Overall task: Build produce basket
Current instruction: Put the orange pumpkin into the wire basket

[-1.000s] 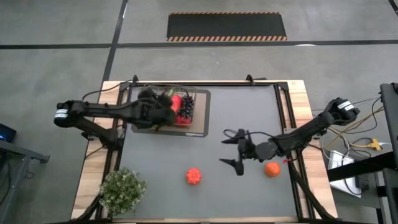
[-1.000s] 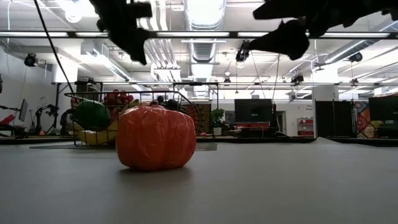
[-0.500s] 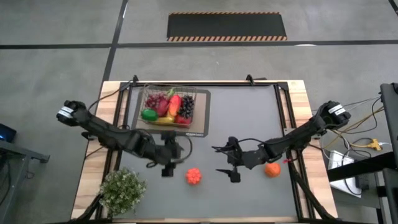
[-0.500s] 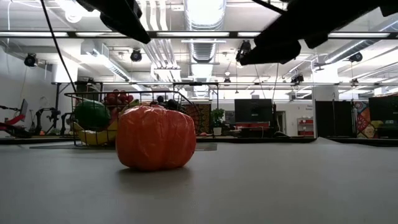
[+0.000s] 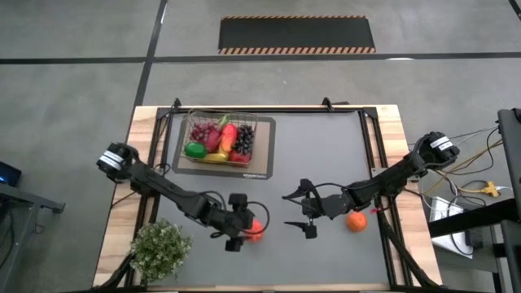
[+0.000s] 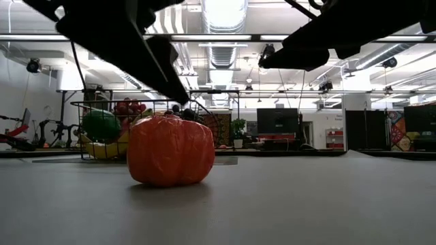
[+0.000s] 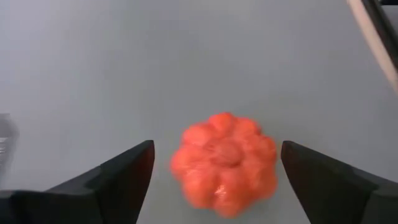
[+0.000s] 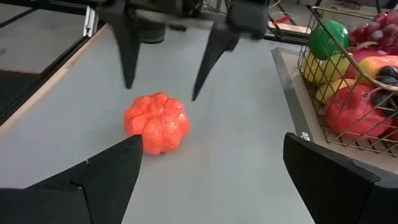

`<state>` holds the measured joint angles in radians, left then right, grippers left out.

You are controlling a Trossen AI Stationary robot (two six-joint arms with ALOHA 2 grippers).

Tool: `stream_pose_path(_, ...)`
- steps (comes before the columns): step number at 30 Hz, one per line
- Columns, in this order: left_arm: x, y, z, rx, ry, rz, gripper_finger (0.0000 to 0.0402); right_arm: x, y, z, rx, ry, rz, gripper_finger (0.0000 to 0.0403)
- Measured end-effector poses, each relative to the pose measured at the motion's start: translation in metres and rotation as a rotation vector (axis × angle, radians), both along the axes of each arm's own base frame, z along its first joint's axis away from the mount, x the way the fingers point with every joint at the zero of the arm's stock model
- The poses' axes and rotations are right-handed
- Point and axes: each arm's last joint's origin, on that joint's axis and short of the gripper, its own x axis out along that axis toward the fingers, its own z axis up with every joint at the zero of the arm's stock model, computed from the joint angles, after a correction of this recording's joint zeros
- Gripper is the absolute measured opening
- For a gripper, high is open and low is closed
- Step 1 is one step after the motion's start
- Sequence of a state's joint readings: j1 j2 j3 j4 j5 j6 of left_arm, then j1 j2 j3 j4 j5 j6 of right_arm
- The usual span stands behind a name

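The wire basket (image 5: 221,140) stands on a flat dark mat at the table's far left, filled with produce: a green pepper, red apple, grapes and a banana. It also shows in the right wrist view (image 8: 348,93). A lobed orange-red fruit (image 5: 256,229) lies on the table near the front. My left gripper (image 5: 247,224) is open just over it, its fingers (image 7: 124,171) on either side of the fruit (image 7: 224,163) and apart from it. My right gripper (image 5: 291,212) is open and empty, to the right of that fruit. A round orange (image 5: 356,221) lies beside the right arm.
A leafy potted plant (image 5: 159,248) stands at the near left corner, close to the left arm. The mat (image 5: 260,167) juts out past the basket. In the low view the orange-red fruit (image 6: 170,150) stands in front of the basket (image 6: 102,129).
My left gripper has left the basket, gone toward the table's near edge and to the right, and come down open over the orange-red fruit. My right gripper has shifted a little toward the near edge and stayed open. The fruits have not moved.
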<state>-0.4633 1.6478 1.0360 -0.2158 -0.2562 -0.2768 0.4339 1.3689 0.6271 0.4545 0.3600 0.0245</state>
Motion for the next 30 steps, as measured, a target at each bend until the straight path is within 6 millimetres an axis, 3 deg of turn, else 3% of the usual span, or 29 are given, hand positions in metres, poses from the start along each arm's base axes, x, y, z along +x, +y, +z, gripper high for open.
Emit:
stream_pose_path(9,0.012,-0.005,-0.029,-0.029,0.021,0.004,0.0336,0.000,0.001,-0.001,0.001,0.009,0.032,0.0369)
stream_pose_path(30,0.004,-0.001,-0.049,-0.138,-0.010,0.076,0.0336,-0.001,0.000,-0.001,0.015,0.014,0.022,0.0369)
